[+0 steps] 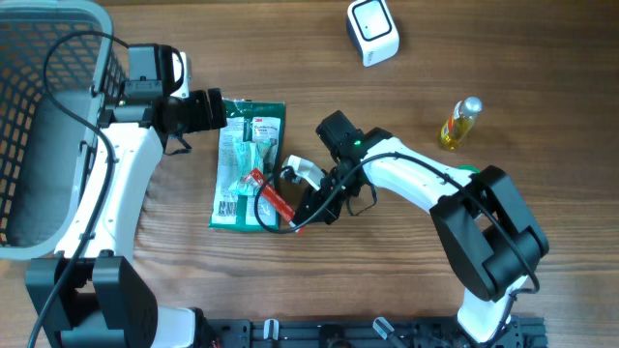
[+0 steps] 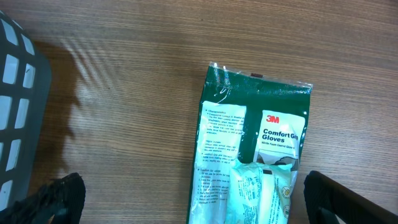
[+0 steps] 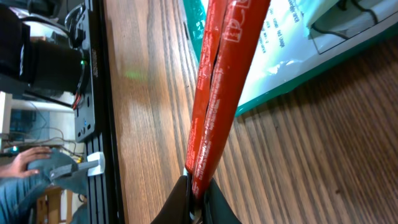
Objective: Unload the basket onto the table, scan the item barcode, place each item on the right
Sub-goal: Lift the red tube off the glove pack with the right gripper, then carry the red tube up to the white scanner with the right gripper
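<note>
the glove pack (image 1: 237, 155) lies lengthwise toward you, its far end under your left jaws, spread wide; your right jaws pinch a red stick (image 1: 263, 188).

A wooden table (image 1: 542, 77) with a fine grain carries everything. At its left edge sits a grey plastic basket (image 1: 39, 126) with lattice walls – one corner of it shows in the left wrist view (image 2: 12, 124) too. Far to the right, well apart from the basket, is a small bottle of yellow liquid (image 1: 460, 124) with a silver cap. A black rail (image 3: 93, 93) runs along the table's near edge; beyond it, a person's hand (image 3: 28, 158) rests – blurred.
</note>
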